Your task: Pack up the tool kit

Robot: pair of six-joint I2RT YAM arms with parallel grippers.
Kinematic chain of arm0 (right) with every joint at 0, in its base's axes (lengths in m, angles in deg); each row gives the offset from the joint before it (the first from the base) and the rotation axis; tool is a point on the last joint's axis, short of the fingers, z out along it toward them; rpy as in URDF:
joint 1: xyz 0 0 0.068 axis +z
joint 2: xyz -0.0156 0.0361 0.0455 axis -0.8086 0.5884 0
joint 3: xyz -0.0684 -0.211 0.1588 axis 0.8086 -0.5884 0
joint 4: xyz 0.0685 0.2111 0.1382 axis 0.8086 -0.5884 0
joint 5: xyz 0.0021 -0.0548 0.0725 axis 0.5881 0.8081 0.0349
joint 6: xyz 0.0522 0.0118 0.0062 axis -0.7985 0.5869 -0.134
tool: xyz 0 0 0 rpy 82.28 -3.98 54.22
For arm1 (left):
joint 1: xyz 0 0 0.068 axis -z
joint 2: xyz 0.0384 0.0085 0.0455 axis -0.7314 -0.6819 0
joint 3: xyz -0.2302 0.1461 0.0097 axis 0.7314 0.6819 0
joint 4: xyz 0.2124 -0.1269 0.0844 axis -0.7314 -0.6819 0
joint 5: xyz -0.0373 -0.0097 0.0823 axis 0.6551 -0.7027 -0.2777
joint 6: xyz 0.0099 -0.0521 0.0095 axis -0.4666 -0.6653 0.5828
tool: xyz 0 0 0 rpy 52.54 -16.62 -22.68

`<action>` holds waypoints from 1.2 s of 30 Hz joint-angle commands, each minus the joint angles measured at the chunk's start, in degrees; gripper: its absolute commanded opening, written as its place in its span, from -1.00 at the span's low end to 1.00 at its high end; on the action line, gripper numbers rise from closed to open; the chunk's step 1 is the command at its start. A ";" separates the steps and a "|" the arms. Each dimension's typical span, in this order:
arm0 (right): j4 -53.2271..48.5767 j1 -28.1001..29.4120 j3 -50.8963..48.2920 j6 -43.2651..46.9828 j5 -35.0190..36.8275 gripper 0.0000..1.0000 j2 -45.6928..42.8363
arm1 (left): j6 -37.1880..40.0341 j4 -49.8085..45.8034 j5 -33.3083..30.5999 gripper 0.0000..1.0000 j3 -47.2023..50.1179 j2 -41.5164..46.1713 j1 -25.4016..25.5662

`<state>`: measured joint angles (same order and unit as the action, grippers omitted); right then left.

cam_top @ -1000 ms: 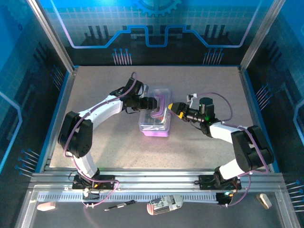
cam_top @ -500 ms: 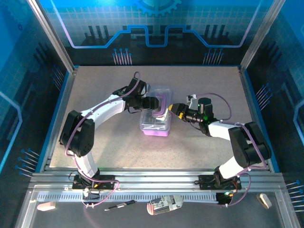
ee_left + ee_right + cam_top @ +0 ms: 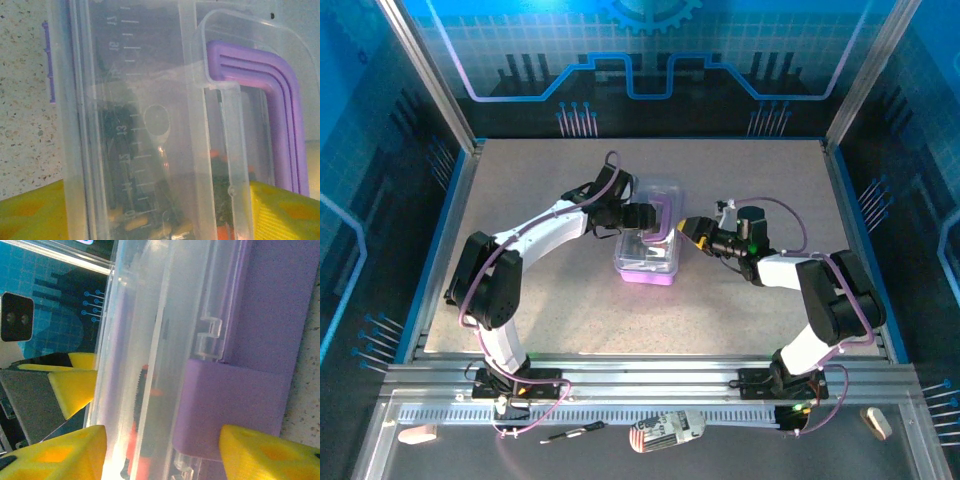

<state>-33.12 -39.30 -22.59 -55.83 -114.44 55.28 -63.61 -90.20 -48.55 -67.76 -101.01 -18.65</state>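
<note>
From above, the tool kit (image 3: 647,258) sits between the two tools. The left gripper (image 3: 644,218) is at its handle and the right gripper (image 3: 687,231) noses in at its side. I'd say the lid is being shut and latched. At the left wrist, yellow fingers (image 3: 30,212) stand wide either side of the clear lid, with the purple handle (image 3: 272,100) ahead; whether they press, I cannot tell. At the right wrist, the fingers (image 3: 55,452) bracket the purple latch (image 3: 225,405), with screwdrivers (image 3: 142,390) beyond; clamped or not, I cannot tell. Next comes a squeeze there while the left steadies. The speckled table (image 3: 550,300) lies beneath, with blue panels (image 3: 410,120) around.
</note>
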 commanded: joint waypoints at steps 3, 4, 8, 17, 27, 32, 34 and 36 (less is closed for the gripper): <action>-2.39 -1.24 -0.63 -0.18 0.94 0.14 1.60 | -2.11 -10.63 -0.64 0.27 5.82 -8.95 -0.07; -2.42 -1.42 -0.65 -0.11 0.96 0.11 1.60 | -2.11 -10.67 -0.55 0.27 5.70 -8.90 -0.02; -4.62 -1.82 -0.22 1.03 1.76 0.04 1.60 | -2.30 -10.67 -0.52 0.27 5.67 -8.70 -0.08; -7.04 -1.86 1.07 3.14 2.68 0.14 2.50 | -2.31 -10.50 0.01 0.27 5.70 -8.66 0.03; -6.02 -1.50 2.00 2.67 1.97 0.17 5.75 | -2.33 -10.06 0.47 0.27 6.04 -8.77 0.30; -7.90 -2.23 2.22 3.58 1.94 0.18 4.38 | -2.13 -10.06 0.18 0.26 6.25 -8.77 0.33; -8.91 -2.84 2.43 3.97 1.73 0.18 3.19 | -2.12 -9.97 0.05 0.27 6.23 -8.74 0.36; -10.39 -3.46 2.69 4.49 1.95 0.19 2.04 | -2.11 -9.93 0.03 0.27 6.38 -8.69 0.36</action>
<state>-38.80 -41.64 -21.08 -53.17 -114.00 58.64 -64.20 -89.21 -49.05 -67.68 -101.25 -18.54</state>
